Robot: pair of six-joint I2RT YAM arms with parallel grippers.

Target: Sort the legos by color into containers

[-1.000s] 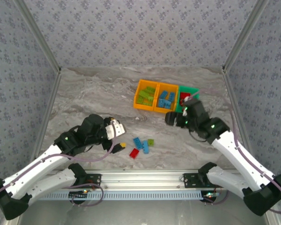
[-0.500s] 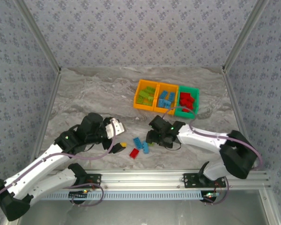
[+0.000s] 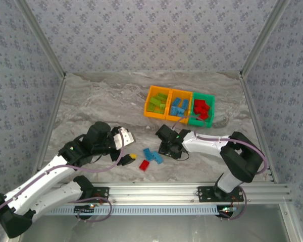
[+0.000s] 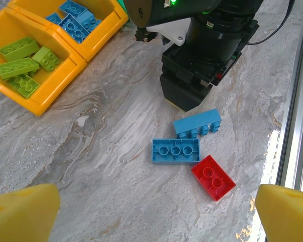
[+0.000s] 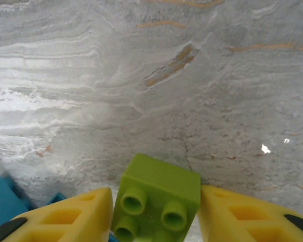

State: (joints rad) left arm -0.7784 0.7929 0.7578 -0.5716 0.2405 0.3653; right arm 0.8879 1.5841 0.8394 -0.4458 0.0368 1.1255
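Note:
My right gripper (image 5: 156, 212) is down on the table, its yellow fingers (image 5: 70, 217) pressed against both sides of a lime green lego (image 5: 159, 194). From above, that gripper (image 3: 169, 147) sits just right of two light blue legos (image 3: 150, 155) and a red one (image 3: 144, 165). The left wrist view has these blue legos (image 4: 175, 150) and the red lego (image 4: 213, 177) lying loose ahead of my wide-open left gripper (image 4: 156, 217). Three containers stand in a row: an orange one (image 3: 147, 105) with green legos, an orange one (image 3: 182, 91) with blue, a green one (image 3: 213, 108) with red.
The right arm's black wrist (image 4: 202, 75) stands close behind the loose legos. A metal rail (image 3: 156, 191) runs along the near table edge. Patterned walls close in the back and sides. Bare marbled table (image 3: 101, 106) spreads left of the containers.
My right arm swung from beside the green container down to the loose legos, and its jaws have closed onto the lime green one. The left arm stayed still and open.

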